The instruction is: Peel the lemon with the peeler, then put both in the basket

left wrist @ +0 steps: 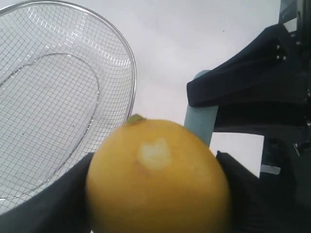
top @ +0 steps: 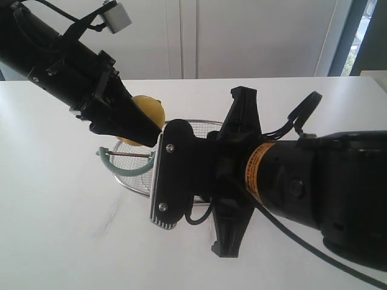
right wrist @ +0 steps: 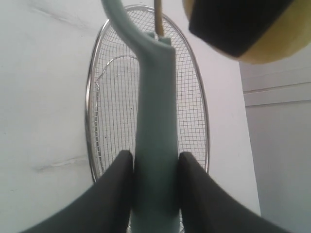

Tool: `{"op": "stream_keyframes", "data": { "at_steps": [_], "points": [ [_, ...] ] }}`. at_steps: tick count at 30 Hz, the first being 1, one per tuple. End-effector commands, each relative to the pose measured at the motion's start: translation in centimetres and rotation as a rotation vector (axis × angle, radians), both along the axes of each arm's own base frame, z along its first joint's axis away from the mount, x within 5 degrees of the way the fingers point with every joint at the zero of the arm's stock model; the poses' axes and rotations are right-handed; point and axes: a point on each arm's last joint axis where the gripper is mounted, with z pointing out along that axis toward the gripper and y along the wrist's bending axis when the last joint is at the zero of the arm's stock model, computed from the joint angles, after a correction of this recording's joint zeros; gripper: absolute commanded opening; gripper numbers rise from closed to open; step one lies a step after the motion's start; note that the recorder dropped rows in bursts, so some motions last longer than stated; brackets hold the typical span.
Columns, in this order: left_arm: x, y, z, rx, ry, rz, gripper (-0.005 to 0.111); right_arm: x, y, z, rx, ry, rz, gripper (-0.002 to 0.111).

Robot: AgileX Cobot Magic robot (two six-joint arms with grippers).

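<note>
Left pincer point(top: 136, 130) clamps the lemon point(left wrist: 158, 179), whose lower half is cut off. Right pincer point(right wrist: 155, 194) grips the peeler point(right wrist: 155, 121) by its handle. The basket point(right wrist: 194, 111) lies beyond the right pincer, and that arm hides most of it in the exterior view.

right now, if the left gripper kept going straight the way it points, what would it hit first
Most likely the peeler handle, just past the lemon it holds, though depth is unclear.
</note>
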Motion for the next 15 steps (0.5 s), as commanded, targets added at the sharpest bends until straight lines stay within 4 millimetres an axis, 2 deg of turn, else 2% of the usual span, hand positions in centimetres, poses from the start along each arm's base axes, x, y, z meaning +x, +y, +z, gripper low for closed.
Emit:
{"op": "stream_keyframes", "data": {
  "at_steps": [1, 6, 15],
  "points": [
    [-0.07, 0.02, 0.44, -0.026, 0.006, 0.005, 0.0, -0.49, -0.2, 0.74, 0.021, -0.017, 0.011, 0.0],
    [-0.05, 0.03, 0.41, -0.023, 0.003, 0.006, 0.0, -1.43, -0.01, 1.34, 0.04, -0.028, 0.046, 0.0],
    [-0.06, 0.06, 0.39, -0.019, 0.005, 0.006, 0.0, -1.31, -0.26, 1.24, 0.016, -0.03, 0.022, 0.0]
  ]
}}
